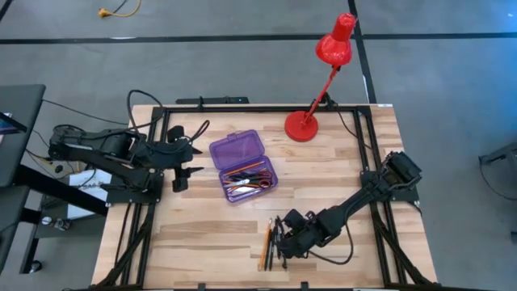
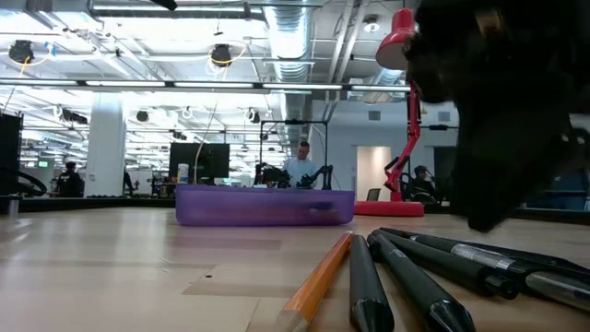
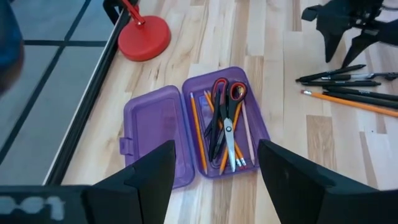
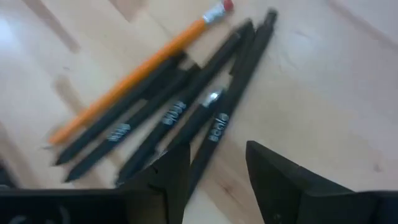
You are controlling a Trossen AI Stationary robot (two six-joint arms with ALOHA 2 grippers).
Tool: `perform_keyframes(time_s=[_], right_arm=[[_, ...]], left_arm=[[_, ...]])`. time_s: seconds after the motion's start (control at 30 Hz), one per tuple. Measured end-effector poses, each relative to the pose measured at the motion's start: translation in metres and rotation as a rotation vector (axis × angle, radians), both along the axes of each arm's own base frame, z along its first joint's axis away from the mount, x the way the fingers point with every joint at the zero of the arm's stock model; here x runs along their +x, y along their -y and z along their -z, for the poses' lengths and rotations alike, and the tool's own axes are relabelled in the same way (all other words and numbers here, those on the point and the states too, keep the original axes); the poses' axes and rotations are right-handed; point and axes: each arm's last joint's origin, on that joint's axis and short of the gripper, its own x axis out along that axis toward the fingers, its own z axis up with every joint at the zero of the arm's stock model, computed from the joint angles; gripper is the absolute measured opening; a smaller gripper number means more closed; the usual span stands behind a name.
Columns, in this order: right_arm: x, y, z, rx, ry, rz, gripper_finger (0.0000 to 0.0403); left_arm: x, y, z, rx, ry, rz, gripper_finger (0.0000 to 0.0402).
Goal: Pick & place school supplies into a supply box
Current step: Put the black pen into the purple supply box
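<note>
The purple supply box (image 1: 244,166) lies open at the table's middle, its lid (image 3: 152,127) folded flat beside the tray. In the tray lie red-handled scissors (image 3: 227,115), orange pencils (image 3: 198,134) and dark pens. Several black pens (image 4: 186,112) and an orange pencil (image 4: 134,74) lie flat on the wood near the front edge. My right gripper (image 4: 217,165) hangs open just above these pens, pointing steeply down, its fingers on either side of one pen's end. My left gripper (image 1: 196,159) waits open in the air, left of the box.
A red desk lamp (image 1: 319,81) stands on its round base (image 1: 301,126) at the far side, right of the box. Black frame rails run along the table's left, right and far edges. Bare wood lies between the box and the loose pens.
</note>
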Motion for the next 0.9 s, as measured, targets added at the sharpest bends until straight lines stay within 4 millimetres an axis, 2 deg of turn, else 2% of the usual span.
perform_keyframes(time_s=[0.17, 0.43, 0.57, 0.9], right_arm=[[0.003, -0.002, 0.011, 0.01, -0.018, -0.006, 0.0145], [0.004, 0.001, 0.016, 0.003, -0.042, 0.029, 0.0137], [0.005, 0.013, 0.017, -0.009, -0.107, 0.083, 0.0127], [0.013, 0.044, 0.02, -0.034, -0.208, 0.06, 0.01]], left_arm=[[0.0, 0.0, 0.0, -0.005, -0.004, -0.006, 0.0217], [-0.001, 0.0, 0.001, -0.004, -0.012, -0.005, 0.0217], [-0.001, 0.0, 0.001, -0.004, -0.011, -0.006, 0.0217], [-0.001, 0.0, 0.001, -0.01, -0.009, -0.013, 0.0217]])
